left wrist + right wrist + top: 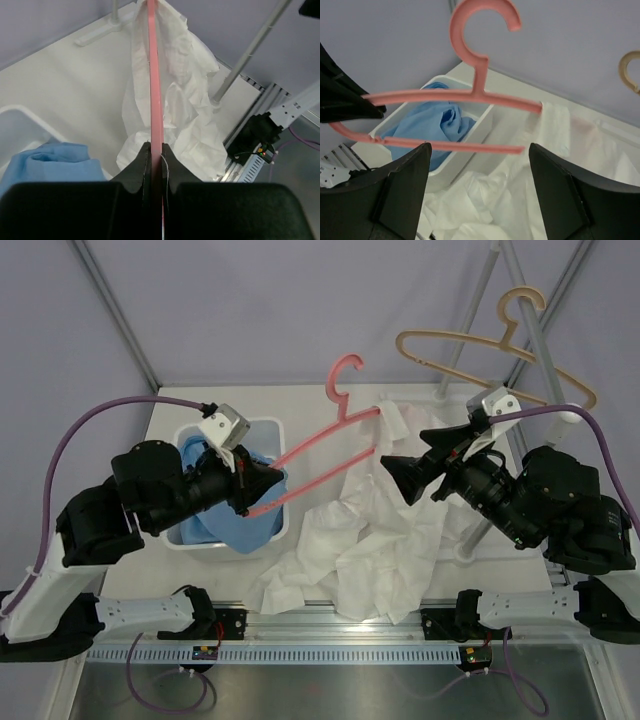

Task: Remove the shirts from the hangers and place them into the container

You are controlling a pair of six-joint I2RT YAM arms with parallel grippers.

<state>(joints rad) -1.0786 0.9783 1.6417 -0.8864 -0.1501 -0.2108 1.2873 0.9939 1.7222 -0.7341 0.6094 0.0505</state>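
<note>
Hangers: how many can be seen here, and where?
2. The thin pink plastic hanger is clamped at one end by the left claw, its far end caught in the crumpled white shirt. The thin tan hanger is at the back right, bare. None seems hidden.

The left arm reaches toward 3 o'clock, jaws pinched tight on the pink hanger. The right arm points toward 9 o'clock, jaws spread wide, gripping nothing.
</note>
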